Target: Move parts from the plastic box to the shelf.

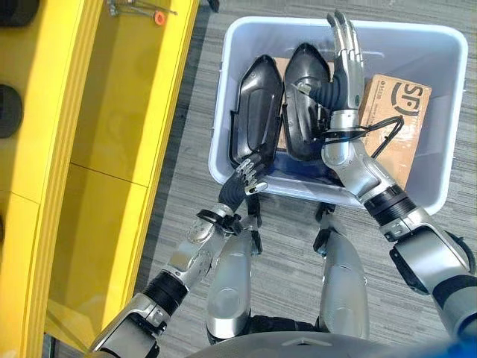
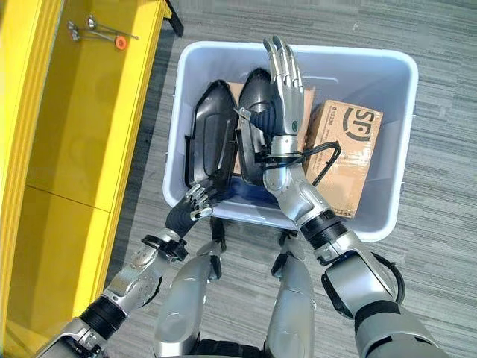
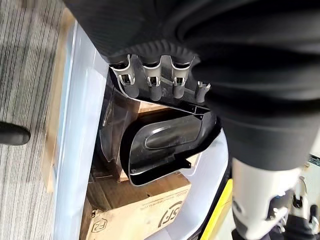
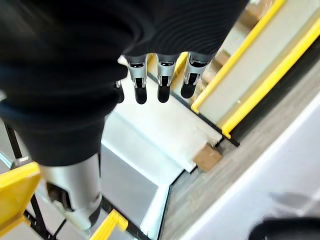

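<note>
- The yellow shelf (image 1: 112, 149) runs along the robot's left.
- The plastic box (image 1: 440, 112) sits on the floor, with two black shell parts (image 1: 257, 112) and a cardboard box (image 1: 402, 127) inside.
- Right hand (image 1: 346, 52) hovers over the box, fingers straight, holding nothing.
- Left hand (image 1: 250, 177) has its fingers open at the left part's lower edge.

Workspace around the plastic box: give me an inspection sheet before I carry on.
Surface: grey carpet floor.
Job's things: two black moulded parts lie flat side by side in the pale plastic box; yellow shelf at robot's left.
Clutter: cardboard box inside the plastic box; metal pins with an orange cap on the shelf.
Hands: left hand open at the nearer part's lower edge; right hand straight-fingered, raised over the box.
Cables: black cable looping from the right wrist over the cardboard box.
Surroundings: nothing seen.
</note>
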